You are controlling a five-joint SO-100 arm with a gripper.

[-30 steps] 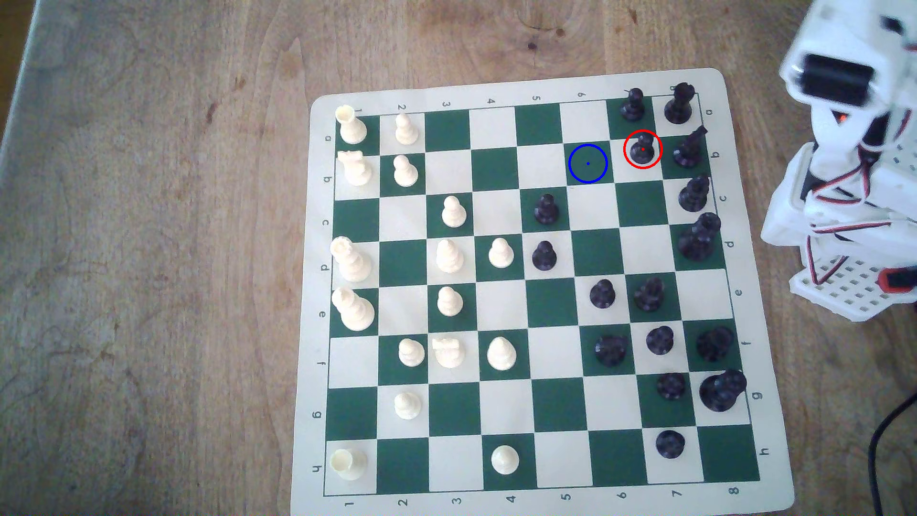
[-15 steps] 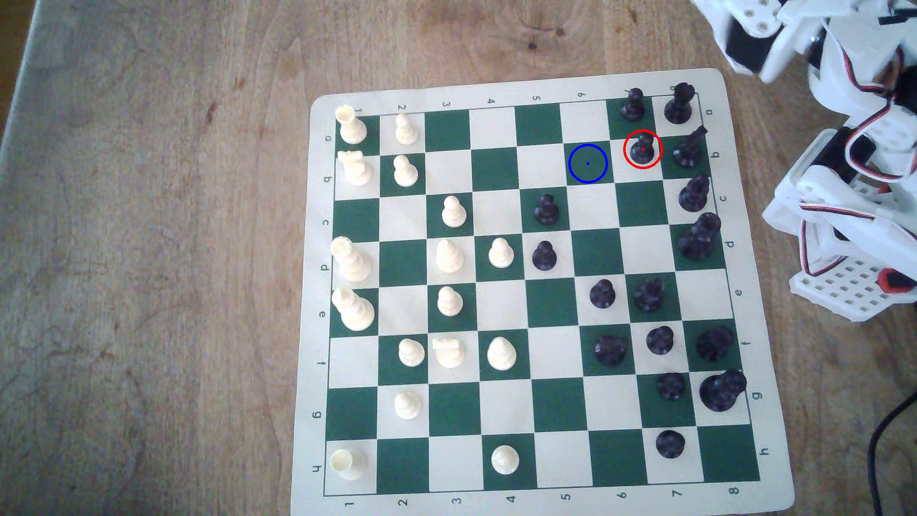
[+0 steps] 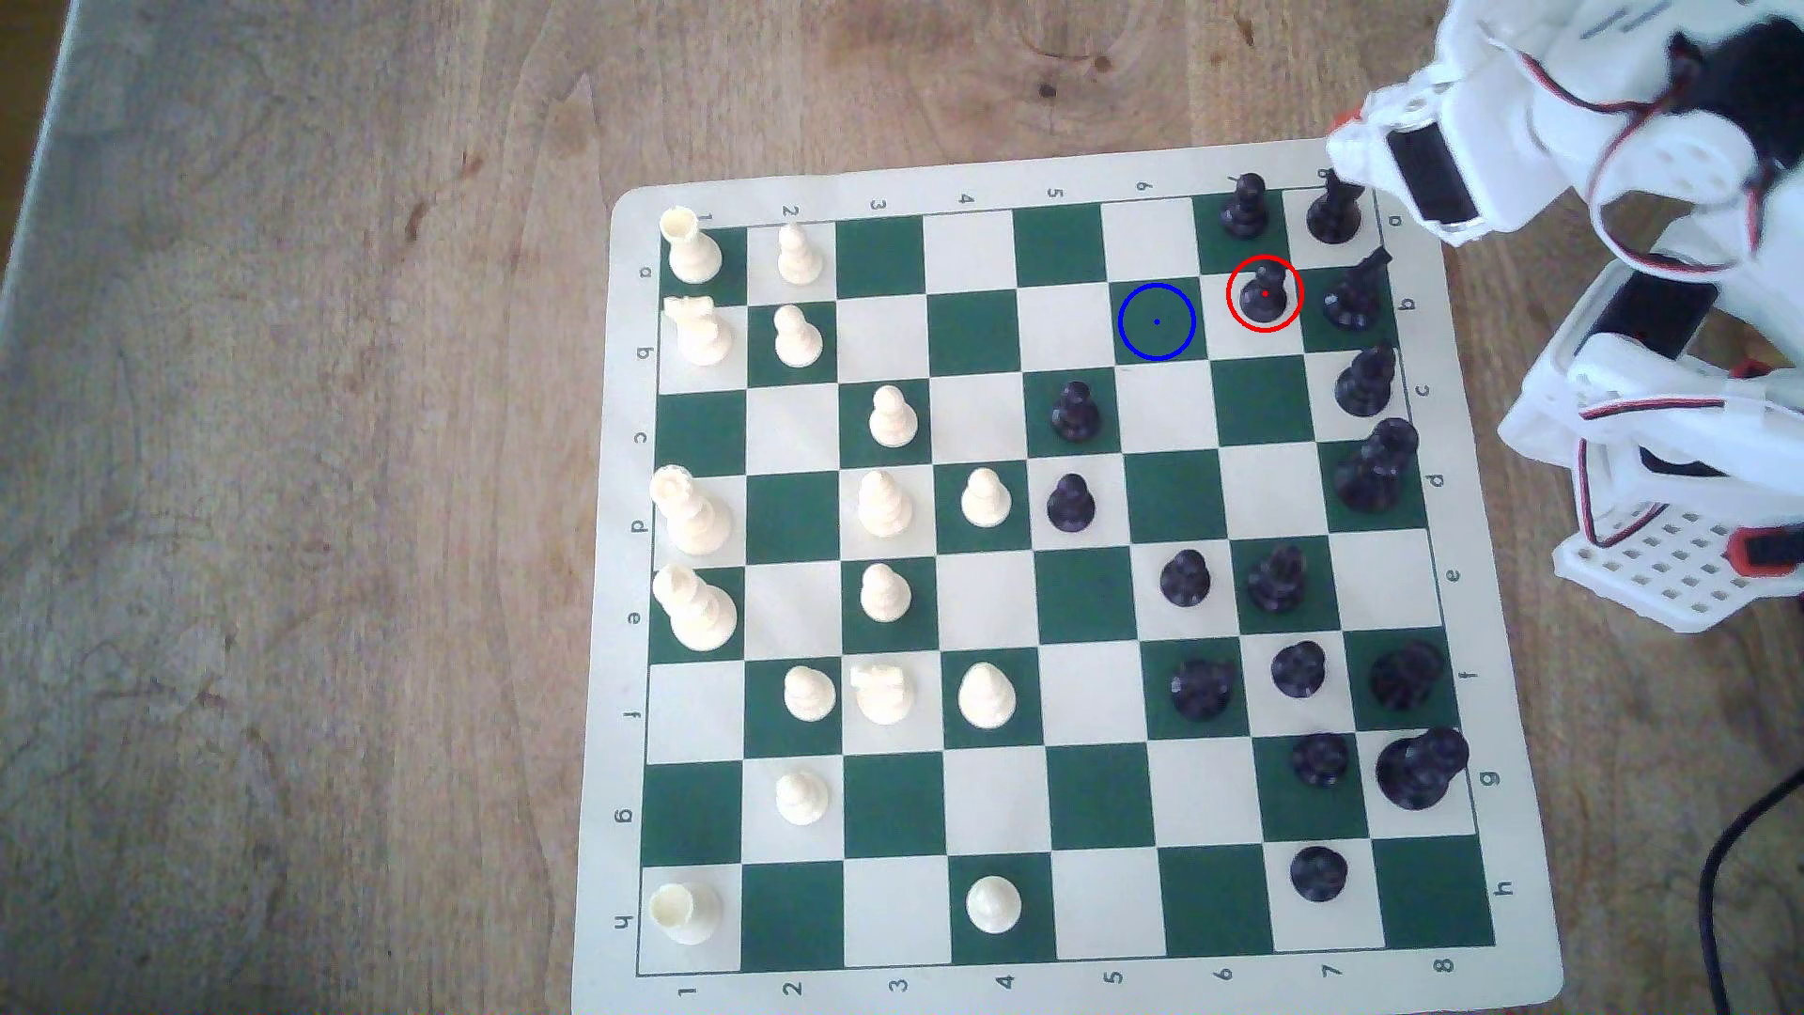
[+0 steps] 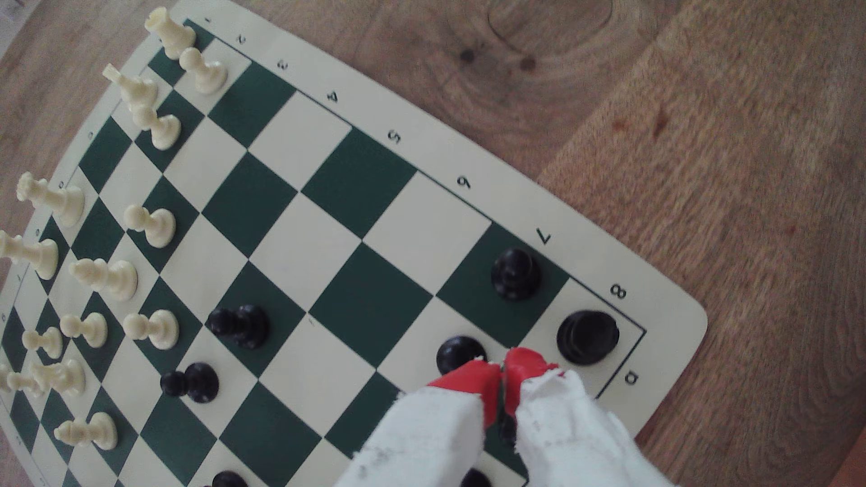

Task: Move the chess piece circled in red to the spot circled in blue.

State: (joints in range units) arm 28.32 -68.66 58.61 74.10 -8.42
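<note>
On the wooden table [image 3: 293,488] lies a green-and-cream chess mat [image 3: 1015,176] with cream pieces ranged along the exterior view's left and black pieces along its right. Ringed in red, the chess piece [image 3: 1264,293], a black pawn, stands upright on a cream square in row b, column 7. Just beside it toward the exterior view's left is the spot [image 3: 1157,321], a dark green square with a blue ring and centre dot, bare of pieces. Another black pawn [image 3: 1246,207] stands on the green square of row a next to the ringed pawn, and a taller black piece [image 3: 1333,210] occupies the corner square in column 8.

From the exterior view's upper right the white arm [image 3: 1523,127] reaches over the mat's corner, its front end covering the top of that corner piece. In the wrist view the gripper [image 4: 502,367] has its red fingertips [image 4: 468,374] pressed together with only a thin slit between them and nothing pinched. They hang above the board, partly hiding the chess piece [image 4: 457,352], with the corner piece [image 4: 587,336] close by
</note>
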